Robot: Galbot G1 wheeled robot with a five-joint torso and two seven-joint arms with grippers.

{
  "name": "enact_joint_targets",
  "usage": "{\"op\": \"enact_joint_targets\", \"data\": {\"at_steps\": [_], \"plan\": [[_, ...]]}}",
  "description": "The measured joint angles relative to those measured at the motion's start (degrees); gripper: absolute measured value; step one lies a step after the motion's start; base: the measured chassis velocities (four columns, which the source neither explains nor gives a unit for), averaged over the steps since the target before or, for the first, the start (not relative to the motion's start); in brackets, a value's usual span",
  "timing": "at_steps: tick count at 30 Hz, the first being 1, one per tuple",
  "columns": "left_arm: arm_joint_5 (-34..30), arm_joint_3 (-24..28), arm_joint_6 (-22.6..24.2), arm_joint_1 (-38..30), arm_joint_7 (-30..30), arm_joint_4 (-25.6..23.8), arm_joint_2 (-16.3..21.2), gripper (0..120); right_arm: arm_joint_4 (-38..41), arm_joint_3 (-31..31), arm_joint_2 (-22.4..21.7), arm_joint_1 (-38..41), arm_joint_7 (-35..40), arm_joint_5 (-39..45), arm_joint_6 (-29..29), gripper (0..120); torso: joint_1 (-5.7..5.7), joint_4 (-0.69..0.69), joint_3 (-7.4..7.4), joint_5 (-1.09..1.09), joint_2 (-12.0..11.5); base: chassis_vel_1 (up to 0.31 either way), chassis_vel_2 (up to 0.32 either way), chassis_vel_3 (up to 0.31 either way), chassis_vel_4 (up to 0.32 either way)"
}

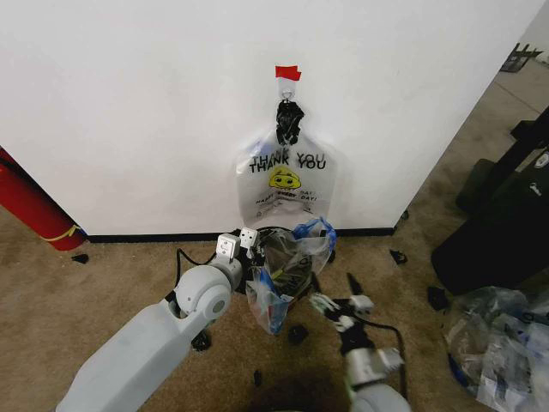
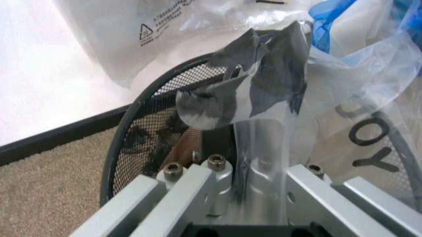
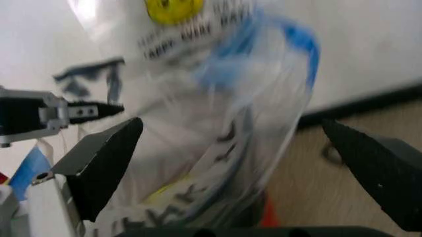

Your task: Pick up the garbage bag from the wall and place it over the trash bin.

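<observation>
Item count, head view:
- Garbage bag (image 1: 287, 270) with blue patches: one.
- Trash bin (image 1: 283, 233): one, mostly hidden by that bag.
- THANK YOU bag (image 1: 285, 180) on the wall (image 1: 129, 103): one.
- Red tape strip (image 1: 288, 73): one.
- Red cylinder (image 1: 30, 206): one.
- Grippers: two, left gripper (image 1: 249, 239) and right gripper (image 1: 336, 302).
- Clear plastic heap (image 1: 497, 343): apparently several bags; count unclear.

**A corner room with carpet and clutter**

A plain white wall (image 1: 129, 112) filled the back of the room, edged at the bottom by a black baseboard (image 1: 137, 238). Tan carpet (image 1: 86, 292) covered the floor, dotted with small dark scraps. A long red cylinder (image 1: 30, 206) leaned at the left. At the right the wall ended at a corner, with dark furniture (image 1: 502, 232) and a heap of crumpled plastic (image 1: 497, 343) beyond it.
</observation>
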Motion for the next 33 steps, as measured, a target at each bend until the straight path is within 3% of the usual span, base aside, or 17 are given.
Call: {"op": "enact_joint_targets", "data": {"at_steps": [5,16,19,25,33], "plan": [[-0.1,0.6,0.0,-0.1,0.0,-0.4,0.4,0,-0.8,-3.6,2.9,4.0,7.6,3.0,-6.8,100,0.0,0.0,0.0,0.0,0.0,0.0,0.0,0.0,0.0],[-0.1,1.7,0.1,-0.5,-0.1,-0.2,0.3,0,-4.0,-2.7,5.9,8.2,8.9,6.0,-9.9,97,0.0,-0.01,0.01,0.0,0.0,0.0,0.0,0.0,0.0],[0.1,1.9,0.0,-0.5,-0.2,-0.1,0.4,0,-4.8,-2.5,6.8,9.1,9.4,7.1,-11.1,86,0.0,0.0,0.01,0.0,0.0,0.0,0.0,0.0,0.0],[0.1,2.0,-0.1,-0.4,-0.2,-0.1,0.8,0,-5.3,-2.4,7.1,10.2,11.6,7.9,-14.0,81,0.0,0.0,0.01,0.01,0.0,0.0,0.0,0.0,0.0],[0.2,2.0,-0.2,-0.1,-0.3,-0.1,1.4,0,-5.4,-2.3,6.0,12.8,14.6,11.8,-19.4,60,0.0,0.0,0.0,0.01,0.0,0.0,0.0,0.0,0.0]]}}
